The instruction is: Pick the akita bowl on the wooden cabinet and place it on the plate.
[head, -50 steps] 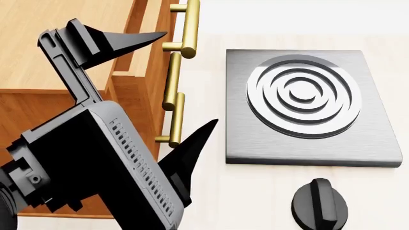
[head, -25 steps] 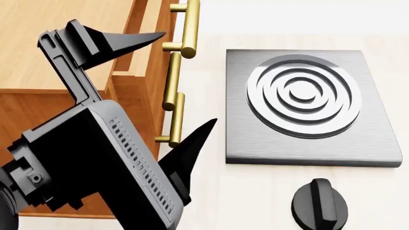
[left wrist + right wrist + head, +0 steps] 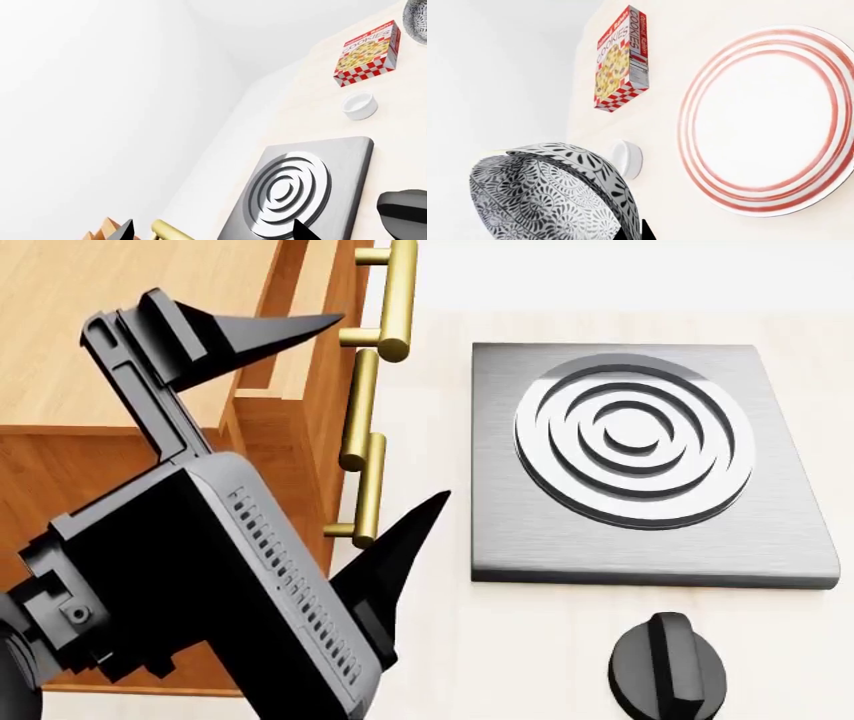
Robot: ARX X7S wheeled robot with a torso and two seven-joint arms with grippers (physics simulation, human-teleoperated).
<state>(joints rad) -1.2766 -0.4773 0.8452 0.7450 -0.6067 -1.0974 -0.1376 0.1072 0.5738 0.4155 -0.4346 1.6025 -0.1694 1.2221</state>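
Observation:
The akita bowl, white with a dense black pattern, shows in the right wrist view and, in part, at the top right edge of the left wrist view. My right gripper is shut on its rim, one fingertip inside and one outside. Past the bowl lies the plate, white with red rings, with nothing on it. In the head view the wooden cabinet fills the left side, and no bowl shows on its visible top. My left gripper hangs open in front of the cabinet's brass handles with nothing between its fingers. The left wrist view also shows this left gripper open.
A dark square stove with a ringed burner lies right of the cabinet, a black knob in front of it. A cookies box and a small white cup stand near the plate. The cookies box and the cup lie beyond the stove.
My left gripper has shifted very slightly in the head view. Nothing else there has moved.

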